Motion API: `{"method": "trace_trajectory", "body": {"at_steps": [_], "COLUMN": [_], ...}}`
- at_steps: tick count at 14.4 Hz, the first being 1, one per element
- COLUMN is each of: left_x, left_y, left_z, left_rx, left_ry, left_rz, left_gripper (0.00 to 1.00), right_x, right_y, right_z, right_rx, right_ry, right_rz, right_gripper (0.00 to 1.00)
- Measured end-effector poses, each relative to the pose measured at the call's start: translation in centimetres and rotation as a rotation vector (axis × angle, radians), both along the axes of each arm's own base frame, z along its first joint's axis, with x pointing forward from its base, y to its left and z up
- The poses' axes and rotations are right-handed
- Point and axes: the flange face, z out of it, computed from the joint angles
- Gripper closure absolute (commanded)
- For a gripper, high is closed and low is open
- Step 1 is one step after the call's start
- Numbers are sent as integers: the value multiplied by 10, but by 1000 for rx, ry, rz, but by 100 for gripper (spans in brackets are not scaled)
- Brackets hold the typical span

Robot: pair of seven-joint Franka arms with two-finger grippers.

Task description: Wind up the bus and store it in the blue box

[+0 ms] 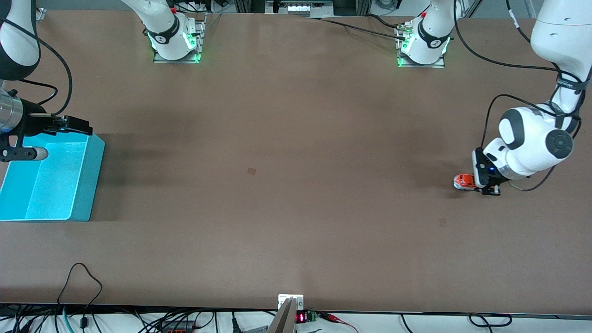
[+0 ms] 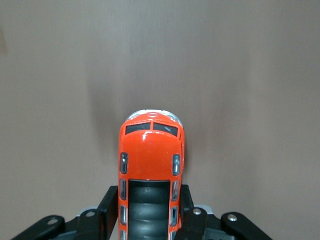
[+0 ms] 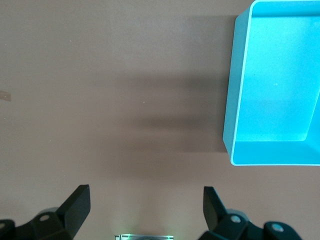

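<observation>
The right gripper (image 3: 145, 205) hung wide open and empty over the box's (image 1: 88, 185) top corner, waiting. At the left arm's end, the left gripper (image 2: 147, 217) clamped the bus (image 1: 465, 181) on the table (image 1: 277, 162).

front: high, across table, faces arm bases
left wrist: close down on bus (image 2: 150, 170), shared with front
right wrist: looks down, shares blue box (image 3: 240, 100)
</observation>
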Motion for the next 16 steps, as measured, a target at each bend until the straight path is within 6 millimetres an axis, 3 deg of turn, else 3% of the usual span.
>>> {"method": "trace_trajectory", "body": {"at_steps": [4,13,14,15,16], "left_x": [0,0,0,0,0], "left_y": [34,45,46,47,47], "left_z": [0,0,0,0,0], "left_rx": [2,0,0,0,0], "left_ry": [-8,-12,-12,-12,-12], "left_rz": [15,69,72,73,74], "left_gripper": [60,62,47,13,0], "right_x": [0,0,0,0,0], "right_y": [0,0,0,0,0], "right_z": [0,0,0,0,0], "right_rx": [0,0,0,0,0], "right_ry": [2,3,4,4,4], "right_rz": [0,1,1,1,1], "right_gripper": [0,0,0,0,0]}}
